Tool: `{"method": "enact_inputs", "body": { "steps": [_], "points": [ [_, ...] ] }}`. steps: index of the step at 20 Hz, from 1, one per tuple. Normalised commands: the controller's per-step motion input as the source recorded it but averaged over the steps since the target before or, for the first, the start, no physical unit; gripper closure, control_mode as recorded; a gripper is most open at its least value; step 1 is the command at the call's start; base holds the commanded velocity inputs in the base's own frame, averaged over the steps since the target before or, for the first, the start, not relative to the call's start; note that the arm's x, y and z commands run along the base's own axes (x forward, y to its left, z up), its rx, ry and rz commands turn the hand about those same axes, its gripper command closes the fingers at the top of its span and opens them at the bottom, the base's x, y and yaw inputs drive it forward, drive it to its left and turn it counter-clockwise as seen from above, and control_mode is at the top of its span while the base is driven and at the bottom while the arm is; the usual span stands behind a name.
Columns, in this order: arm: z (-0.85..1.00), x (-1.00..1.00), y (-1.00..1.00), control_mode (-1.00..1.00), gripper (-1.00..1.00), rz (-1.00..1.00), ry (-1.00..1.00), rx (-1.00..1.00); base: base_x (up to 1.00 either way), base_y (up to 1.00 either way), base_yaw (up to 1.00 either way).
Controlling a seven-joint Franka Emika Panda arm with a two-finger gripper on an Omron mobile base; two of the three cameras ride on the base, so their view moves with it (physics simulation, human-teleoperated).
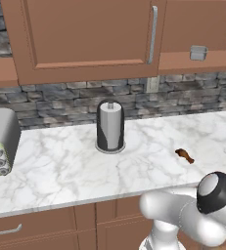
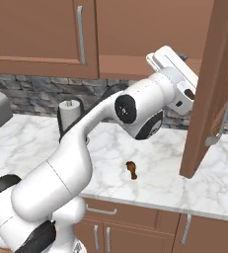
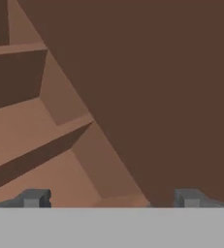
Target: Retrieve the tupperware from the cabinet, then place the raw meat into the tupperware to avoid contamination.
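Reaching up by the open cabinet (image 2: 211, 94), gripper (image 3: 111, 198) faces bare wooden shelves, fingers (image 3: 35, 197) spread wide, holding nothing. Tupperware (image 1: 198, 52) sits on the cabinet's lower shelf. Meat (image 1: 184, 155) lies on the counter (image 1: 60, 166), right of the towel roll (image 1: 109, 126).
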Motion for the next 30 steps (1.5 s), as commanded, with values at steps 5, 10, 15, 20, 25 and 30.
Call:
{"method": "enact_inputs", "body": {
  "steps": [5, 10, 15, 20, 25, 30],
  "points": [
    [0.06, 0.04, -0.55, -1.0, -1.0, 0.01, -0.08, 0.02, 0.0, 0.0, 0.0],
    [0.01, 0.15, -0.52, -1.0, -1.0, 0.0, -0.02, 0.05, 0.0, 0.0, 0.0],
    [0.0, 0.18, -0.45, -1.0, -1.0, 0.02, 0.0, 0.07, 0.0, 0.0, 0.0],
    [0.0, 0.25, -0.37, -1.0, -1.0, 0.03, 0.03, 0.08, 0.0, 0.0, 0.0],
    [0.01, 0.3, -0.34, -1.0, -1.0, 0.02, 0.05, 0.08, 0.0, 0.0, 0.0],
    [0.01, 0.34, -0.33, -1.0, -1.0, 0.02, 0.03, 0.07, 0.0, 0.0, 0.0]
  ]
}}
